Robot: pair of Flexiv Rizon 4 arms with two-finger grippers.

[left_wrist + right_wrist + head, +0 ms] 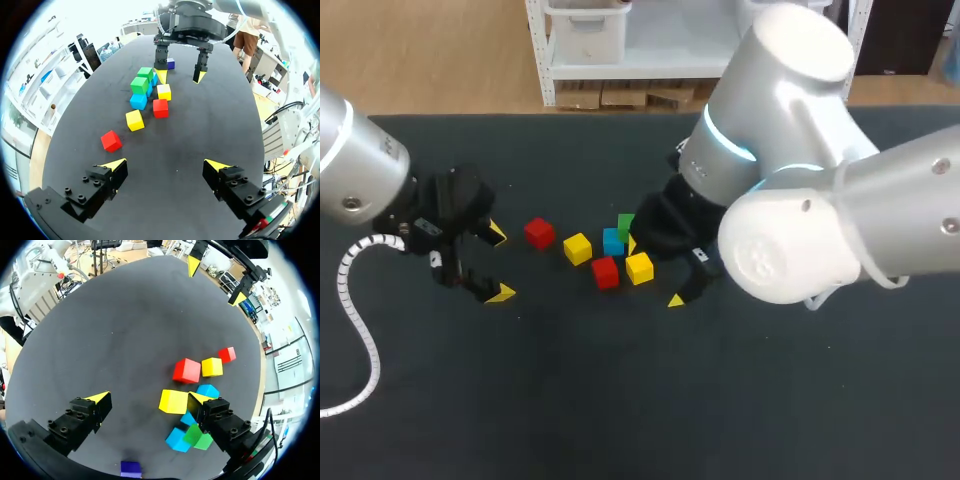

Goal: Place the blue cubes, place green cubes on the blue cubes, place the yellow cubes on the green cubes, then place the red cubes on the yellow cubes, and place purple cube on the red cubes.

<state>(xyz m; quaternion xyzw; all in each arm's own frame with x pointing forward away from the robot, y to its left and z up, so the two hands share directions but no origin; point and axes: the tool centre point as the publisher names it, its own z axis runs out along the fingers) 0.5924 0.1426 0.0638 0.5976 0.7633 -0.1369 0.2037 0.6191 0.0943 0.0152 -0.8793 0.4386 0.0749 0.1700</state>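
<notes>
Small cubes lie clustered mid-table: a red cube (539,232) farthest left, a yellow cube (577,248), a blue cube (612,241), a green cube (625,225), a second red cube (605,271) and a second yellow cube (639,267). The left wrist view shows two green cubes (139,85) close to blue cubes (138,101), and a purple cube (171,63) beyond them. My right gripper (653,271) stands open low over the cluster, one finger beside the blue and green cubes (192,435). The second yellow cube (173,401) lies between its fingers. My left gripper (499,263) is open left of the cubes, holding nothing.
The dark table top (620,400) stretches bare in front of the cluster and to its right. A white coiled cable (360,330) hangs from my left arm over the table's left part.
</notes>
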